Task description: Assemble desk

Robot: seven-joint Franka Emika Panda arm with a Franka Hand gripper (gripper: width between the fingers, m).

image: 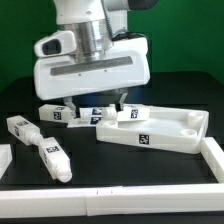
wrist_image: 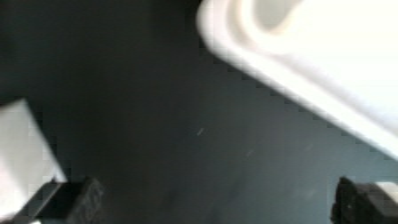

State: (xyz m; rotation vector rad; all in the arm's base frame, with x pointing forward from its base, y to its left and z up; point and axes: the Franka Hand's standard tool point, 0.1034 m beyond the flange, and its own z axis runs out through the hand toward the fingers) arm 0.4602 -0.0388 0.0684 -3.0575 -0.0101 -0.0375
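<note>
The desk panel [image: 150, 130], white and flat with a raised rim and round corner sockets, lies on the black table on the exterior view's right. Its rounded edge shows in the wrist view [wrist_image: 311, 70]. Two tagged white legs [image: 22, 127] [image: 52, 155] lie on the exterior view's left. Two more legs [image: 55, 112] [image: 95, 116] lie behind, under the hand. My gripper [image: 95, 103] hangs low over the table just beside the panel's end. It is open and empty [wrist_image: 219, 205]: both dark fingertips [wrist_image: 68, 200] stand wide apart over bare table.
A white raised border [image: 214, 165] runs along the table's front and the exterior view's right side. A white piece [image: 4, 156] sits at the exterior view's left edge. A white surface [wrist_image: 18, 140] shows beside one finger in the wrist view; I cannot tell what it is.
</note>
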